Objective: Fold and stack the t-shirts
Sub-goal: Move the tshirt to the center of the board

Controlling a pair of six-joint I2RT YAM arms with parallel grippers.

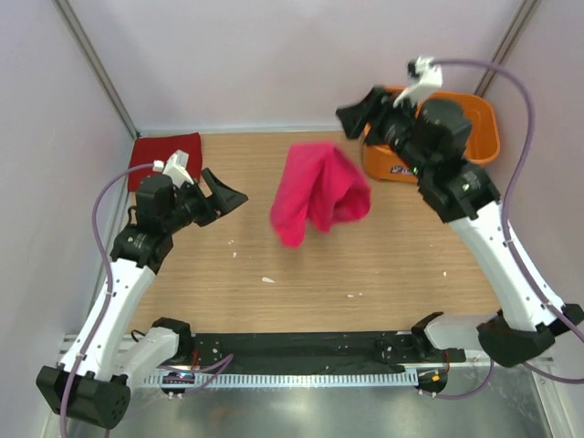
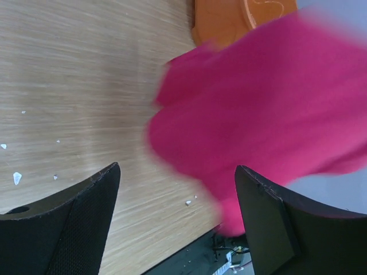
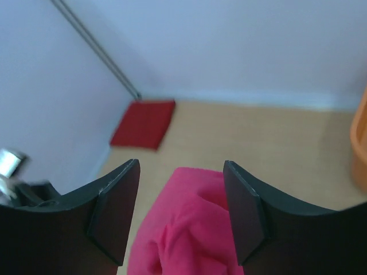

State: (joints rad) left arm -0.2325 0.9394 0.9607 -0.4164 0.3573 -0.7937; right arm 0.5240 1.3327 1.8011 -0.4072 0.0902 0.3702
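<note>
Right gripper (image 3: 180, 166) hangs over the left rim of the orange basket (image 1: 485, 137), jaws apart and empty. Left gripper (image 2: 176, 167), far left of the basket, is likewise spread and empty. In the air above the wooden table (image 1: 301, 283), the bunched magenta-pink t-shirt (image 1: 319, 193) is just left of the basket. The folded crimson t-shirt (image 1: 164, 155) lies farthest left of it.

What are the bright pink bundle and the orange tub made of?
Bright pink bundle: soft matte cloth, likely a knit; it slumps in loose folds. Orange tub: seemingly rigid moulded plastic, smooth, slightly glossy, with a rounded rim.
</note>
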